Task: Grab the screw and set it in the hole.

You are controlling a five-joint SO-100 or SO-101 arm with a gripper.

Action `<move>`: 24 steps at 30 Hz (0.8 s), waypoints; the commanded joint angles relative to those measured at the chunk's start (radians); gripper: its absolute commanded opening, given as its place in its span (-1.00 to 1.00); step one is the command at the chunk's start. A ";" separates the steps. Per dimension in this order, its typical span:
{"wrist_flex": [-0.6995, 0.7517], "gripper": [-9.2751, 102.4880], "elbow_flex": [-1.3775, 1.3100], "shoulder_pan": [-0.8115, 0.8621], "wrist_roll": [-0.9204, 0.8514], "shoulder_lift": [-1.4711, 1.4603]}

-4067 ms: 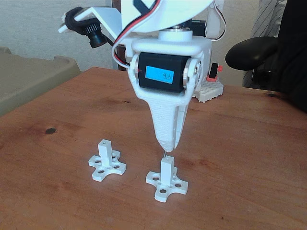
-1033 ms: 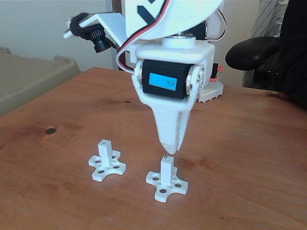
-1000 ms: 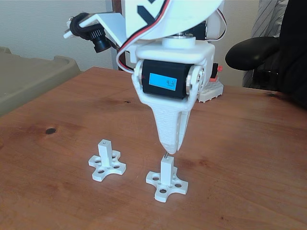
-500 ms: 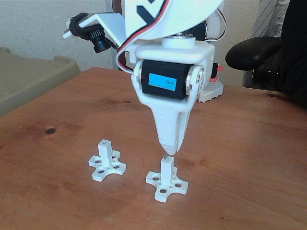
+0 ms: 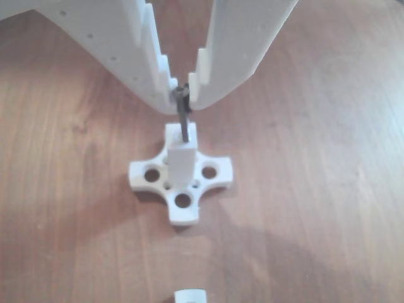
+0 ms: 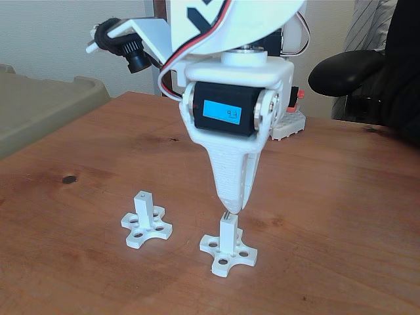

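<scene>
the jaws [image 5: 182, 96] point straight down over a white post [image 5: 182, 161] and are pinched on the screw [image 5: 183, 117], holding it by its upper end between the two white fingers [image 5: 218, 69]. in the other view the screw hangs upright below the tips, dark and thin, and its lower end meets the square top of the post, where the hole [image 5: 184, 137] lies; how far it has gone in cannot be told. the post rises from a cross-shaped base [image 5: 182, 183] with round holes in its arms, standing on the brown wooden surface [image 5: 315, 189].

in the fixed view the jaws [image 6: 230, 209] taper to a point just above the same post [image 6: 227, 231], and the screw [image 6: 227, 214] shows as a short dark sliver between the tip and the post top. the base [image 6: 226, 252] sits flat on the surface [image 6: 341, 216]. a second post [image 6: 142, 207] on its own cross base stands to the left of the first, near it but apart, its top free. above the fingers, a black motor carries a blue label [image 6: 220, 113], and a small black camera [image 6: 128, 52] sticks out to the left of the arm. a dark knot [image 6: 68, 178] marks the wood at left. behind the arm a white block with a red part [image 6: 292, 118] rests on the far edge of the surface, and a black chair arm [image 6: 344, 72] shows at right.
</scene>
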 commanded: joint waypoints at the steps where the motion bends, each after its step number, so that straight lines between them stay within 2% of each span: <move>1: -0.003 -0.91 -0.061 -0.003 0.015 0.031; 24: 0.020 -0.91 -0.054 -0.021 0.026 0.058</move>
